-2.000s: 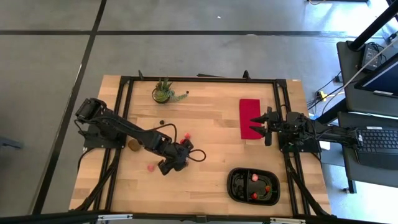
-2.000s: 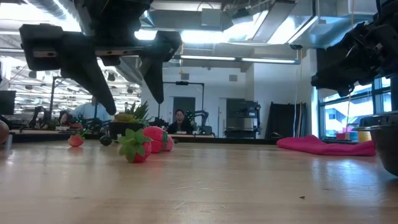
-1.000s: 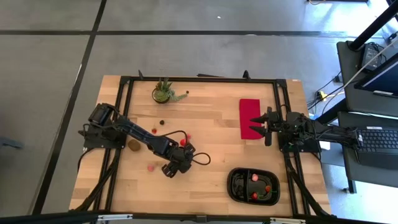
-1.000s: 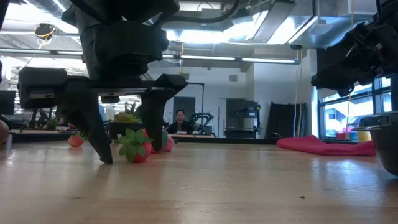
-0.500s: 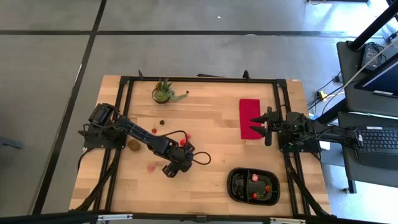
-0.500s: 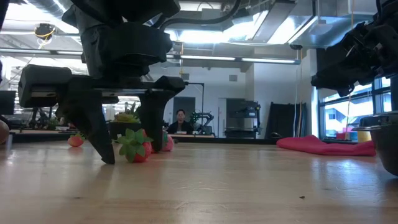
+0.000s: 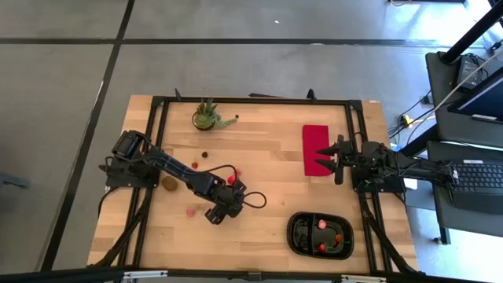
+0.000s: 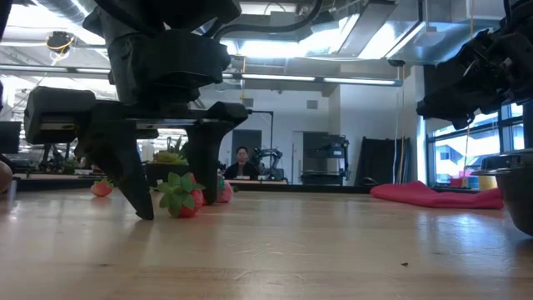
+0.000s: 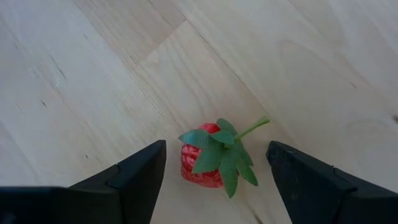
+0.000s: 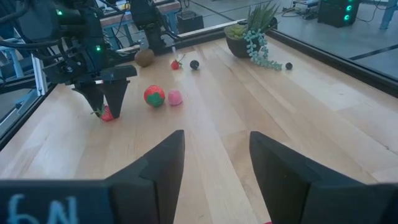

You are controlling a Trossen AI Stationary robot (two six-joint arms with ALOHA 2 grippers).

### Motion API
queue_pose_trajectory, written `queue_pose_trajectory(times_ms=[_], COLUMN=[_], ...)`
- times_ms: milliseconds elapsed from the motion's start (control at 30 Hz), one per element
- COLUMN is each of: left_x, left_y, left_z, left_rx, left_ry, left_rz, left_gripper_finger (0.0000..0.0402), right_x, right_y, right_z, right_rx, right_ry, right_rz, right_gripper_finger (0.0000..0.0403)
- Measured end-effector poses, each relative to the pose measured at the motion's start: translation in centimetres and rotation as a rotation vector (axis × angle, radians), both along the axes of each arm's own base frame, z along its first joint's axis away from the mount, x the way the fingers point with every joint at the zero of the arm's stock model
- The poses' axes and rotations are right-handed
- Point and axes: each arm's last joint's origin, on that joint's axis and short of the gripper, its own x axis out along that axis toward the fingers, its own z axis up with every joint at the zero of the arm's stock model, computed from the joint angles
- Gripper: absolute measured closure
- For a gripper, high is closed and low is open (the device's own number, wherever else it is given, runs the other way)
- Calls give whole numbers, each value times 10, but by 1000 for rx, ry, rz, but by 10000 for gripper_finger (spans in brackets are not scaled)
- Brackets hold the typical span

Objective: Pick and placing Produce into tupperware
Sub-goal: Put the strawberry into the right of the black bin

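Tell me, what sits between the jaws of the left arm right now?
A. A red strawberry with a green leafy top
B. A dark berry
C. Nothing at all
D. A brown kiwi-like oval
A: the left wrist view shows the strawberry lying on the wooden table between the open jaws of the left gripper, which have not closed on it.

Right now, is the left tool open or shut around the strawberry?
Open. The left tool straddles the strawberry on the table, with bare wood showing between the fruit and each finger.
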Motion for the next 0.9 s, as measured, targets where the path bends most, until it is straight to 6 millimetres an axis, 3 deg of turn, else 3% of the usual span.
queue_pose_trajectory(times_ms=[467, 900], left_x=[-1, 0], left_y=[-1, -1], left_z=[-1, -1], left_rx=[-6, -7], left_ry=[7, 1], left_rz=[-6, -5], left_gripper_finger=[199, 241], right_x=[0, 0], right_y=[0, 0], right_z=[0, 0], right_rx=[-2, -2], right_ry=[0, 0], right_rz=[0, 0], right_gripper_finger=[219, 219])
